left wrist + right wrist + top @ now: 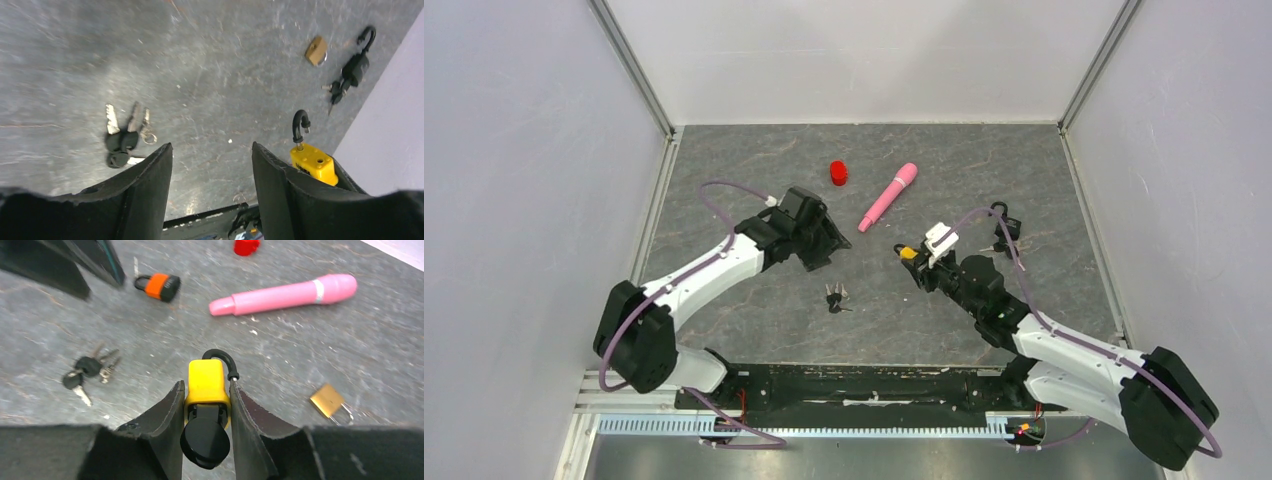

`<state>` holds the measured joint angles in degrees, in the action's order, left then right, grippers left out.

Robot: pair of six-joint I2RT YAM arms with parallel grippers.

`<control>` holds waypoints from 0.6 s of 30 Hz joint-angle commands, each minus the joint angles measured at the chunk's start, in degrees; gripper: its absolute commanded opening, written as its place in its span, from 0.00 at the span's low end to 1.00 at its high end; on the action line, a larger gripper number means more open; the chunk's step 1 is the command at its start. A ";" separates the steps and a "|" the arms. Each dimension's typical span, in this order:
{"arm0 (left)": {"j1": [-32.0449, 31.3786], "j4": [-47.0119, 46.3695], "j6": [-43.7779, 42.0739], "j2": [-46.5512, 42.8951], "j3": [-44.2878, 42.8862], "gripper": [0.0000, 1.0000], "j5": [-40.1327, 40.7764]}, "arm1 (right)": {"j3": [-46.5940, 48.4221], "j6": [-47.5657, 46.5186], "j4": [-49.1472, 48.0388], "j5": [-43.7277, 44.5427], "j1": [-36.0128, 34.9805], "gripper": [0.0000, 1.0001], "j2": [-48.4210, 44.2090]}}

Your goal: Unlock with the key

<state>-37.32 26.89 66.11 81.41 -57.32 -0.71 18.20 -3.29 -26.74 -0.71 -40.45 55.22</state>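
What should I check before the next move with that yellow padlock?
1. Grip: right hand clamps the yellow padlock: ok.
2. Seating: black-headed key sits in the padlock's base: ok.
3. Release: shackle has one end free: ok.
4. Free hand: left hand is open and holds nothing: ok.
5. Clearance: key bunch lies on the table, apart from both hands: ok.
6. Key fully turned: cannot tell.

padlock point(205, 382) point(161, 286) point(327, 400) point(356, 65) x4 | loose key bunch point(835, 297) x1 | pink stick point(888, 196) x1 | red cap point(838, 173) x1
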 commanded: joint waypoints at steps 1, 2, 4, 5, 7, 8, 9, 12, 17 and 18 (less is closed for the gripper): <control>5.49 4.38 -6.59 -6.89 -3.38 0.66 0.49 | 3.19 -7.39 -0.68 13.75 -2.91 0.00 0.43; 7.17 5.16 -8.13 -8.20 -3.61 0.68 2.31 | 3.21 -8.66 -0.68 16.06 -3.52 0.00 1.01; 10.03 6.87 -11.76 -10.88 -4.55 0.71 4.84 | 3.39 -11.01 -0.55 21.13 -5.02 0.00 2.65; 11.02 7.74 -13.83 -12.39 -4.92 0.71 6.48 | 3.70 -11.95 -0.31 23.74 -5.89 0.00 3.49; 12.69 8.62 -18.95 -14.70 -5.58 0.74 10.35 | 4.20 -13.35 0.18 31.53 -7.39 0.00 5.45; 13.07 8.99 -20.94 -15.87 -5.76 0.75 12.96 | 4.38 -13.78 0.40 35.26 -8.13 0.00 6.24; 13.40 9.13 -22.93 -16.79 -5.87 0.76 14.99 | 4.55 -14.17 1.07 39.39 -8.53 0.00 7.09; 13.87 7.98 -28.06 -19.72 -4.56 0.79 22.07 | 4.08 -12.73 1.93 49.19 -8.77 0.00 9.38; 14.75 4.11 -33.50 -24.18 -0.72 0.80 30.17 | 5.97 -10.89 4.76 59.36 -8.85 0.00 18.27; 14.88 3.84 -34.25 -24.90 -0.61 0.80 31.00 | 6.38 -10.01 5.67 60.47 -8.71 0.00 19.40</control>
<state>-23.14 33.39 40.60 59.13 -59.51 20.91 20.53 -14.96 -21.04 46.39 -48.99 70.11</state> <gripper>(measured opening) 0.795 0.340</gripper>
